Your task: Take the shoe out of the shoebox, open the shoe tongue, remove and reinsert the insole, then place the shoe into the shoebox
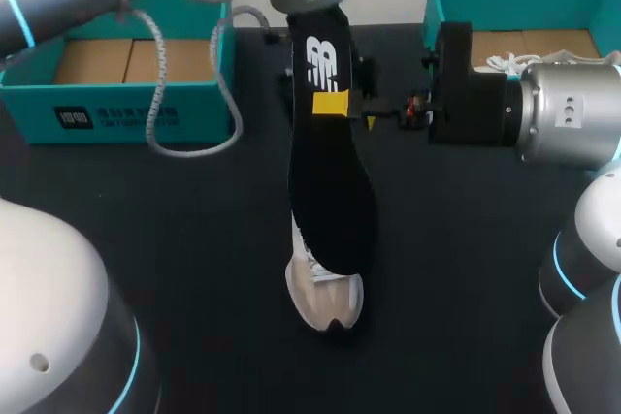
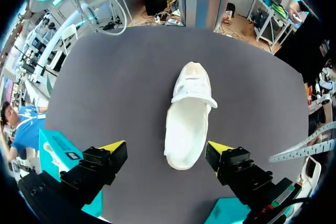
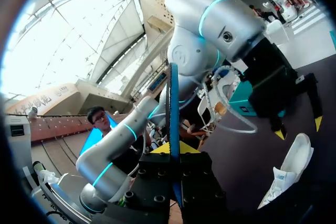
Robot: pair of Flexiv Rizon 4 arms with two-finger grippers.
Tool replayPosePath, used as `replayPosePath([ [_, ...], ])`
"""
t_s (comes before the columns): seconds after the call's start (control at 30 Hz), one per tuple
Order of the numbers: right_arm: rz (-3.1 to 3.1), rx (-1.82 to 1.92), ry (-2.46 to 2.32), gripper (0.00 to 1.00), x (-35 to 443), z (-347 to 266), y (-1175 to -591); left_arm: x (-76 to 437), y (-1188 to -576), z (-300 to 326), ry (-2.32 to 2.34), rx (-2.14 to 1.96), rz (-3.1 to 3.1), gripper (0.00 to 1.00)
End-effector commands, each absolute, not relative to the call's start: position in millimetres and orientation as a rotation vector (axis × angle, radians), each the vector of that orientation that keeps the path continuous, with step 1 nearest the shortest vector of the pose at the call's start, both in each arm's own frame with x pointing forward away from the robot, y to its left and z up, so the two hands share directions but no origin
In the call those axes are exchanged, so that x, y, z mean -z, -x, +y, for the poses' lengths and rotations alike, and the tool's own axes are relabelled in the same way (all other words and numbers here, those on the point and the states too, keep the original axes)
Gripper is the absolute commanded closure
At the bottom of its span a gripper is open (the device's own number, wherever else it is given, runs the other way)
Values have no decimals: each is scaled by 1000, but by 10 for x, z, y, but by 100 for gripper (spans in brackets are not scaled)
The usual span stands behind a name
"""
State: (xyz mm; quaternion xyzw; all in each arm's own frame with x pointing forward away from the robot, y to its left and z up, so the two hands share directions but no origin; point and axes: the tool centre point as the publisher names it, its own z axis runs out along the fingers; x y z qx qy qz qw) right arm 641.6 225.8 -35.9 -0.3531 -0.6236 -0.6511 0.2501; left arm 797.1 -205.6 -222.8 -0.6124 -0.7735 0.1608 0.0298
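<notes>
pinching the insole (image 1: 330, 191) by its flat faces, the right gripper (image 3: 176, 149) presses both yellow tips on it; the left gripper (image 2: 165, 148) is spread wide, the shoe (image 2: 188, 114) lying on the table (image 2: 115, 77) between and just ahead of its jaws, untouched; to reinsert well, steady the heel, then feed the toe end in shallowly so nothing folds; the insole is a long, thin, bendy-looking black sheet; the shoe white, soft-looking, round-toed.

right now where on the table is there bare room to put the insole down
Bare table lies left of the shoe, in front of the left shoebox, and again right of the shoe. The middle is crowded: the shoe lies there, and the right gripper holds the insole in the air.
</notes>
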Motion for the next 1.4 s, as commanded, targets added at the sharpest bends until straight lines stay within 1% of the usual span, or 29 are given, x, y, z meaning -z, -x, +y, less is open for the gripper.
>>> replayPosePath([
  [0.03, -1698, 1772, 968, 100, 356, 2308, -6423, 2041, -7905, -1793, 1976, -877, -2516, 0],
  [0.37, -1698, 1772, 968, 100, 356, 2308, -6423, 1717, -7840, -1735, 1963, -1063, -2666, 0],
  [0.47, -1698, 1772, 968, 100, 356, 2308, -6423, 1599, -7869, -1668, 1994, -1273, -2567, 0],
  [0.57, -1698, 1772, 968, 100, 356, 2308, -6423, 1538, -7905, -1632, 2015, -1359, -2549, 0],
  [1.4, -1698, 1772, 968, 100, 356, 2308, -6423, 1526, -7905, -1631, 2051, -1367, -2525, 0],
])
